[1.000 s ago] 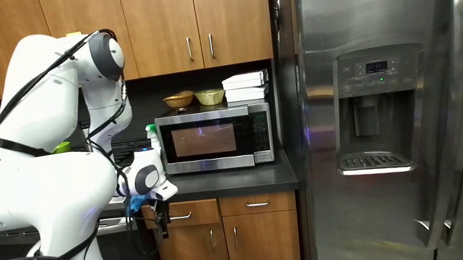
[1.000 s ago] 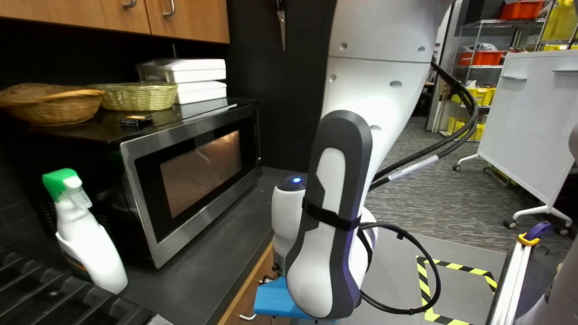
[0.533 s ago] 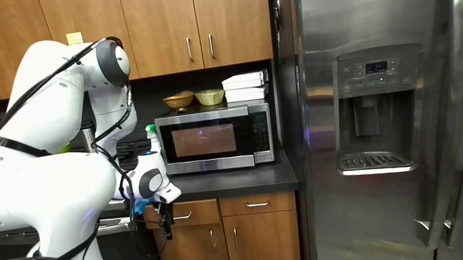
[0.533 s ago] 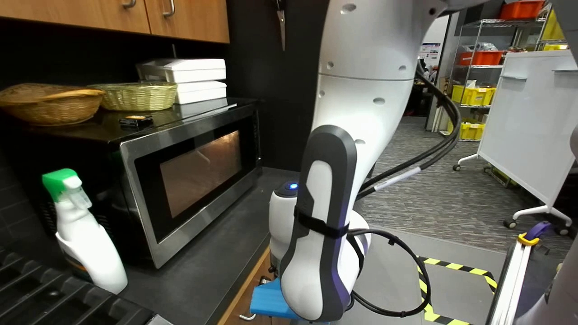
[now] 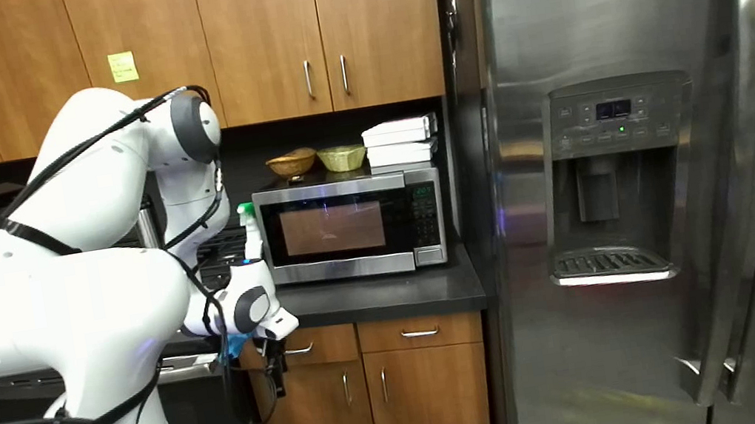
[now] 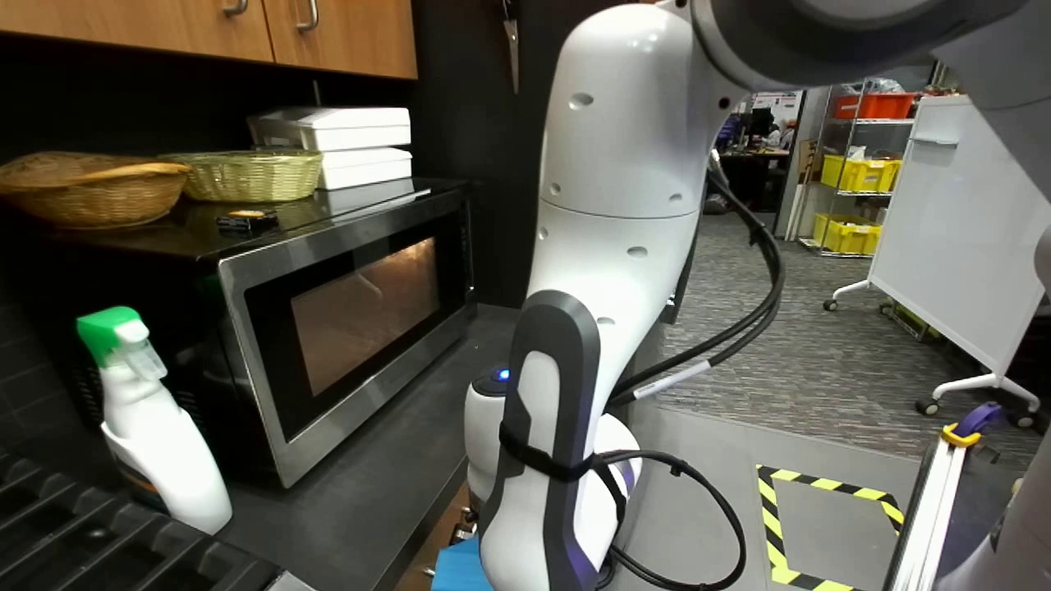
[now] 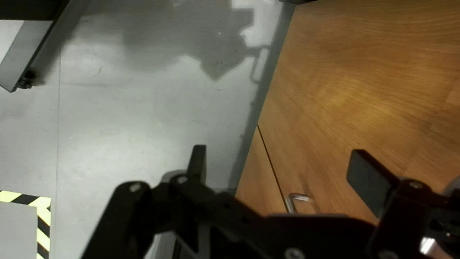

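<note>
Wrist view shows my pincer (image 7: pixel 278 158) spread wide, gripping nothing, near the brown wood-grain cabinet front (image 7: pixel 359 100); the silver bent-metal handle (image 7: pixel 297 196) sits farther off, untouched; I judge this positioning, with any contact calling for careful alignment first.

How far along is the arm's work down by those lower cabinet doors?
Barely begun, it seems. Done: nothing I can see; the lower cabinet doors look shut. In hand: the end effector is open and empty in front of them, with a metal handle in sight in the wrist view. Left: probably nearly everything, any grip included, since it holds nothing.
</note>
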